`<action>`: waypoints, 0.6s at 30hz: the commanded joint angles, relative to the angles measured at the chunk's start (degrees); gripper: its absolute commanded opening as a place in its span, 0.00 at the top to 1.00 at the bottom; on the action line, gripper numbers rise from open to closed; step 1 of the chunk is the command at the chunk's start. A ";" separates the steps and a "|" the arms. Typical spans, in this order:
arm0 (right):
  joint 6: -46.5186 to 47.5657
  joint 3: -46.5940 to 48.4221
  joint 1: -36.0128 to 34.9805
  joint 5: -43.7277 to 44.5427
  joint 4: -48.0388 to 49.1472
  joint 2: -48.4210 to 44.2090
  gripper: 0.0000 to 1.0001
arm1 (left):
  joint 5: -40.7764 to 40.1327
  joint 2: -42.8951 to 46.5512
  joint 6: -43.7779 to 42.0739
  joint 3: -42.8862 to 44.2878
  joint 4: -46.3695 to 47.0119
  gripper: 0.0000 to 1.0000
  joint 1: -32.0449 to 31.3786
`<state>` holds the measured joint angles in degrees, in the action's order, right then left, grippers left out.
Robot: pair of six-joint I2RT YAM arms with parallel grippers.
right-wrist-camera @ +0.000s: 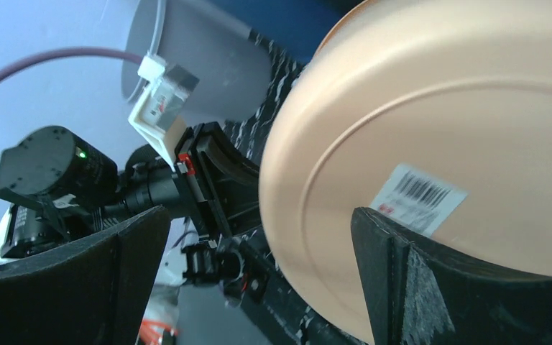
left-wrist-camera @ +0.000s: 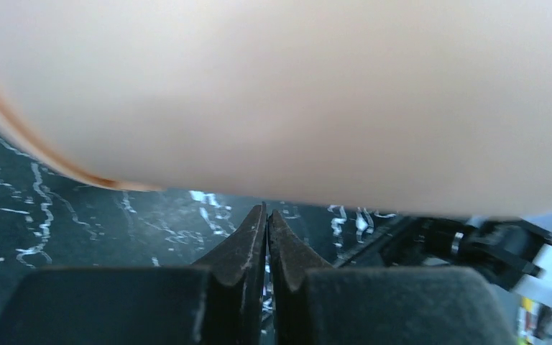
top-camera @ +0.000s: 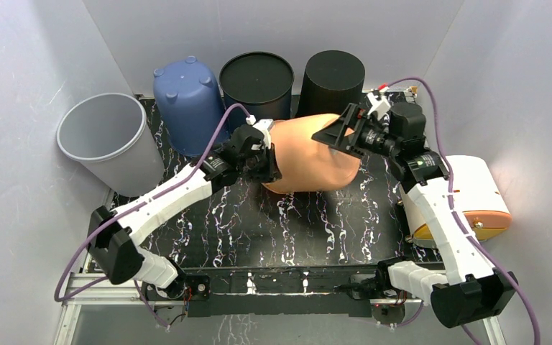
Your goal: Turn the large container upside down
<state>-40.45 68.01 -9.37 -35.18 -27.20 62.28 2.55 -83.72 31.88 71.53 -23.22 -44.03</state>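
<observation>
The large peach container lies on its side on the black marbled table, its mouth toward the left. My left gripper is shut and empty, pressed low against the container's rim end. In the left wrist view the closed fingertips sit just under the peach wall. My right gripper is open at the container's base end. In the right wrist view its jaws stand wide apart, and the flat base with a barcode label lies close before the right finger.
A grey bin stands at the back left. An upturned blue bucket, a black tub and a black cylinder line the back wall. A white and orange container lies at the right edge.
</observation>
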 commanded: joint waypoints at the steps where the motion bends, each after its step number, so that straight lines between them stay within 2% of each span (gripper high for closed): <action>1: -3.18 2.37 -5.78 -0.32 5.50 1.18 0.02 | 3.80 5.87 2.73 -1.95 3.52 0.97 -0.71; 9: -4.45 1.87 -13.07 4.05 8.53 3.85 0.02 | 1.87 10.17 3.53 -5.20 2.00 0.95 -0.71; 18: -4.90 4.73 -15.08 5.57 10.98 8.21 0.02 | -2.88 12.97 2.26 -3.91 -3.81 0.91 -0.72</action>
<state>-45.45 69.43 -23.57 -31.83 -18.72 68.34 2.46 -74.32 34.70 66.32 -23.99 -44.71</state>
